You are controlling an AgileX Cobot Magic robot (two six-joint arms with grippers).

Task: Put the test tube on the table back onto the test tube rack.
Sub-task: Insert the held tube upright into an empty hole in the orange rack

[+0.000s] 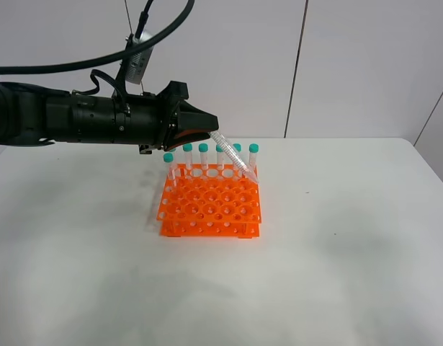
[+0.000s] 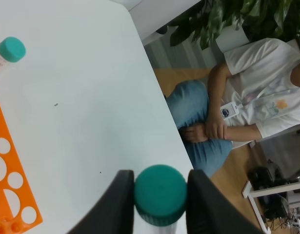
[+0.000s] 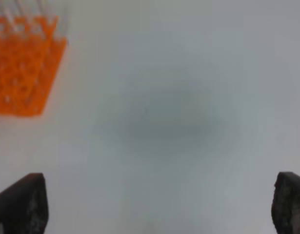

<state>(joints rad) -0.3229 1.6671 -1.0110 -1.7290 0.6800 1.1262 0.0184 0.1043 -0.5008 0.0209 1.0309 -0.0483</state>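
Seating a tilted tube in its holder. The left gripper (image 1: 205,132) is clamped on the test tube (image 1: 234,157) just below the teal cap (image 2: 160,194), which in the left wrist view sits squeezed between the two black fingers (image 2: 115,207). The tube hangs clear of the table (image 1: 351,238) and slants down from the gripper toward the rear right corner of the test tube rack (image 1: 210,209). Its lower end lies just beside the rightmost standing tube (image 1: 253,160) of the back row. Whether the tip has entered a hole cannot be told.

The right gripper (image 3: 154,209) stands wide with nothing between its fingers. It is over bare tabletop, well apart from the rack.

To do this step well, the tube probably needs to be brought upright first. A slanted tip would likely catch on the upper tier or push against the neighbouring tube. The tip should then be centred over a free hole and lowered straight through both tiers. Release is best left until the tube is supported by the rack.

The held tube is slender and clear, narrowing toward its lower end. Its round teal cap matches those of the tubes already standing in the rack.
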